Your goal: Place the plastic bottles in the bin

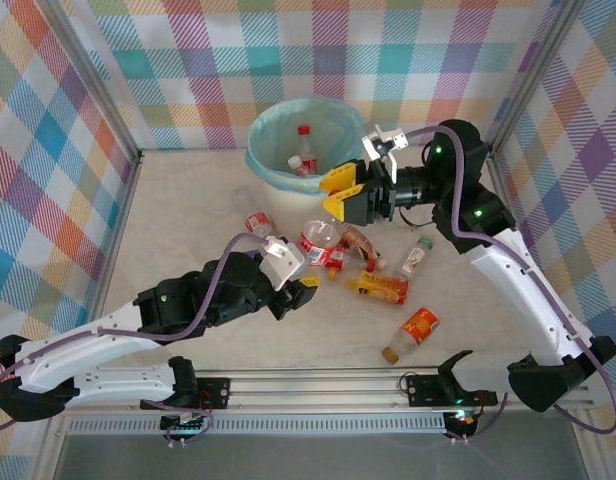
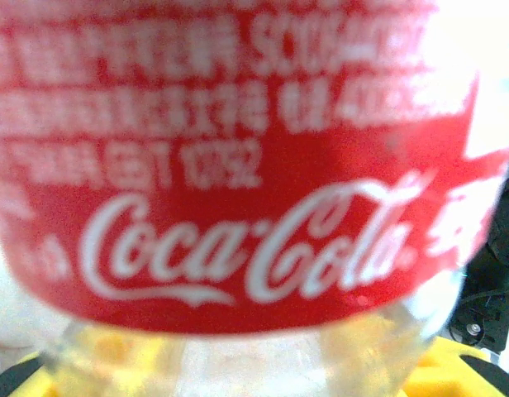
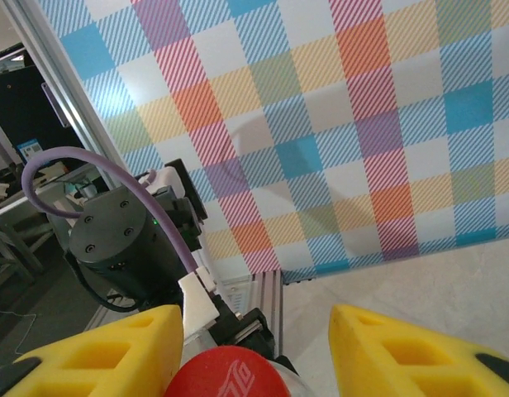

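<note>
Red-labelled cola bottle (image 2: 238, 207), pressed close against the left wrist lens. Its clear body lies between the yellow pads of the left claw (image 1: 308, 278), which is closed narrowly around it. Seen from above, this bottle is held over the near-left edge of the heap, just below the right claw (image 1: 340, 192). It is lifted well clear of the tabletop.

In the right wrist view a red cap (image 3: 224, 374) stands between that claw's yellow fingers (image 3: 114, 351), with a gap showing on one side. Whether the pads bear on anything cannot be told, nor for certain whose cap it is. Loose bottles (image 1: 378, 288) lie scattered on the tabletop to either side.

The bin (image 1: 256, 140), blue-lined, stands at the far side with two bottles (image 1: 306, 145) already inside. The right claw hangs just beside its near-right rim.

Step judged in hand: handing the gripped bottle over to the right claw. To do it well:
- Only one claw should own the bottle at a time, so any handover must be firm before the other lets go.
- Thin plastic dents and slips, so squeeze no harder than the hold requires.
- Keep clear of the neighbouring bottles before travelling.
- Once handed over, cross the rim without nudging it, since a light bin may shift.
- Let the right claw release only above the bag's mouth.
</note>
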{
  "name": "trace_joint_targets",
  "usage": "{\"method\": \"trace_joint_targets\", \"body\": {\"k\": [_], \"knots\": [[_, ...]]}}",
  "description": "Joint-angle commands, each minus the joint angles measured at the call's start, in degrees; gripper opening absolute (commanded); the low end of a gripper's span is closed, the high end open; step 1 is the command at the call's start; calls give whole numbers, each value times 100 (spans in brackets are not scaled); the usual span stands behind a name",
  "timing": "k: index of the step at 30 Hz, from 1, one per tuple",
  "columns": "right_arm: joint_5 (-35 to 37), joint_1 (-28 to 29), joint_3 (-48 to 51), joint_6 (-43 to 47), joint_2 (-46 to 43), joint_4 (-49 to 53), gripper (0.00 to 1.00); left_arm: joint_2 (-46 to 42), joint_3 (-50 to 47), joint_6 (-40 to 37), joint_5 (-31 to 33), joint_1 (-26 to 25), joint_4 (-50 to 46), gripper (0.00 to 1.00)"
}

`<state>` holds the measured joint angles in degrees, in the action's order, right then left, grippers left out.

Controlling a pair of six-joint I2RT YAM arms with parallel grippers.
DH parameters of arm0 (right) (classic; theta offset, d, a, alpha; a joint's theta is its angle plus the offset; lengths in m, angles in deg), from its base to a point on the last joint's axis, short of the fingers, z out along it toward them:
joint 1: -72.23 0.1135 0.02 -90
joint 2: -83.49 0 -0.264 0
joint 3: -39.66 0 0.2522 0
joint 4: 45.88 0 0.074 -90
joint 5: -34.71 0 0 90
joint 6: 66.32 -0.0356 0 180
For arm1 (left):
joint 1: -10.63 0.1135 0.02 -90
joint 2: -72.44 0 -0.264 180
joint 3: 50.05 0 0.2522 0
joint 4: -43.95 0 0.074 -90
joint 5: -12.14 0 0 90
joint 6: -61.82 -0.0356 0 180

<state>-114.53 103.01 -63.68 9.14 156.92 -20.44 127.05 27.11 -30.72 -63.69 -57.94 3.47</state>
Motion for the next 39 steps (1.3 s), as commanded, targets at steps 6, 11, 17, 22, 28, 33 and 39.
{"method": "trace_joint_targets", "body": {"k": [6,11,17,22,28,33,39], "knots": [[-162,-2,-213,93,232,181,39,68,642,157,-12,57,80,44],[-44,-2,-209,119,242,203,42,50,683,249,34,64,131,44],[-136,-3,-205,97,268,48,61,86,675,311,45,114,132,43],[-198,-5,-107,226,282,61,59,165,639,542,135,194,194,43],[-317,-2,75,237,236,-165,73,322,596,841,-137,334,312,42],[-356,0,126,330,147,-282,65,428,551,894,-211,415,256,42],[239,-2,14,552,143,-63,67,522,536,783,-457,424,185,42]]}}
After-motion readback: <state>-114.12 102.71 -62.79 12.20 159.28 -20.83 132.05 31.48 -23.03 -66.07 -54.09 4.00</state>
